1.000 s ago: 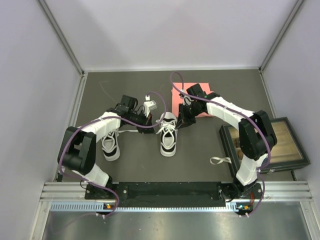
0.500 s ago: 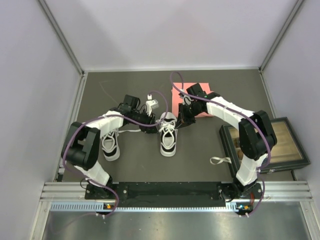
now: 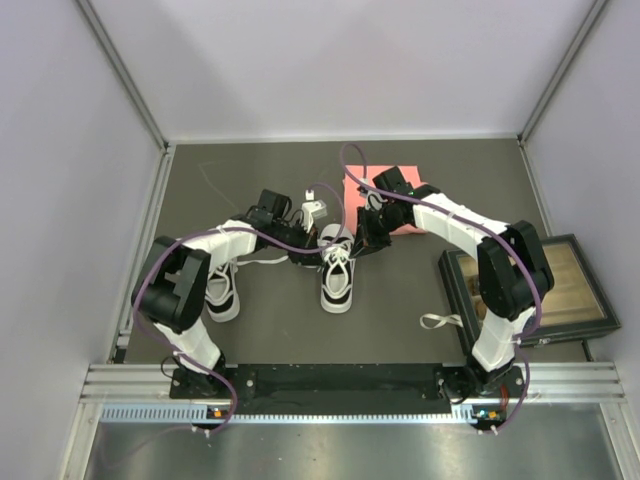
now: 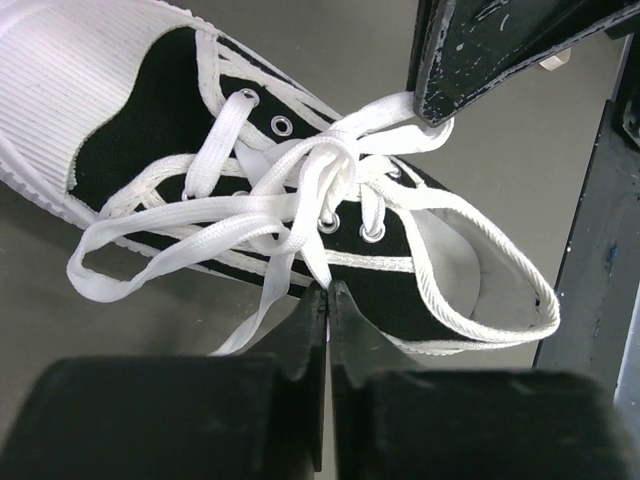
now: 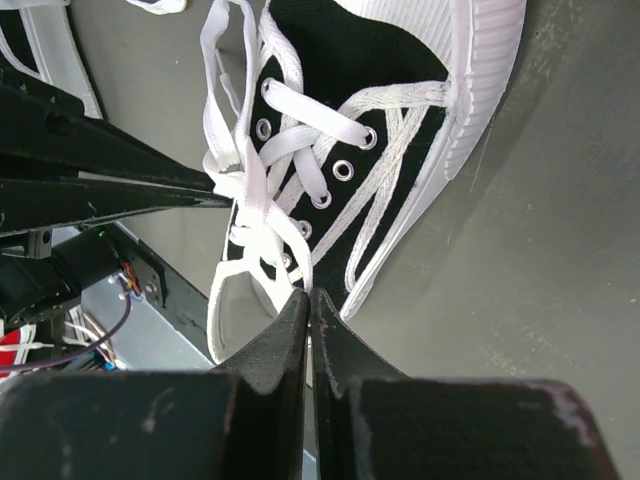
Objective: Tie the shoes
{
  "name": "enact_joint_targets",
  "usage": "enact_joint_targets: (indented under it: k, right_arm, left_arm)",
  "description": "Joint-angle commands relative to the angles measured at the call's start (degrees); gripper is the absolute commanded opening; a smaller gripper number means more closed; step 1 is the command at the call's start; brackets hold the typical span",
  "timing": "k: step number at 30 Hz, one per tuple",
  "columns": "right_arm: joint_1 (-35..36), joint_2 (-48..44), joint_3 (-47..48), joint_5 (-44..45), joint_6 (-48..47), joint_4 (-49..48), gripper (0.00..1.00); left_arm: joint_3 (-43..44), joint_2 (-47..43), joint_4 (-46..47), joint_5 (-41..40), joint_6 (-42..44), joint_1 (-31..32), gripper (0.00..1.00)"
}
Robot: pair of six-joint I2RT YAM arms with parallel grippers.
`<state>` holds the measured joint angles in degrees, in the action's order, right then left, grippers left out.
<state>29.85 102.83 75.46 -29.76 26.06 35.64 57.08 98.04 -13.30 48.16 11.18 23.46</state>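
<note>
Knot tightening is judged in hand: on the shoe (image 3: pixel 337 283) at mid-surface (image 3: pixel 400 330), lace (image 4: pixel 240 210) is pinched in the left tool (image 4: pixel 322 292) and right tool (image 5: pixel 305 297), the latter next to open and let go.

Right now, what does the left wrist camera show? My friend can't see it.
The left pincer pinches a white lace of a black-and-white shoe on a grey table. Above, the right pincer pinches another lace strand.

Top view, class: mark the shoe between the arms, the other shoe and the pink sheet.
shoe between the arms (image 3: pixel 336 292), top view, near end
other shoe (image 3: pixel 221 303), top view, near end
pink sheet (image 3: pixel 353 205), top view, bare left part
</note>
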Motion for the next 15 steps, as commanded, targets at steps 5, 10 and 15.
enact_joint_targets:
  k: [5, 10, 15]
  right_arm:
    - [-0.3, -1.2, 1.4, -0.5, -1.0, -0.4, 0.02]
    - [-1.1, -1.2, 1.5, -0.5, -0.7, -0.8, 0.10]
    - [-1.7, -1.5, 1.6, -1.0, 0.7, -2.7, 0.16]
  left_arm:
    - [1.5, -2.1, -1.7, 0.4, 3.1, 0.0, 0.00]
    - [0.8, -4.3, -6.8, 0.1, 7.2, -0.9, 0.00]
    - [0.7, -5.0, -8.1, -0.3, 9.0, -0.9, 0.00]
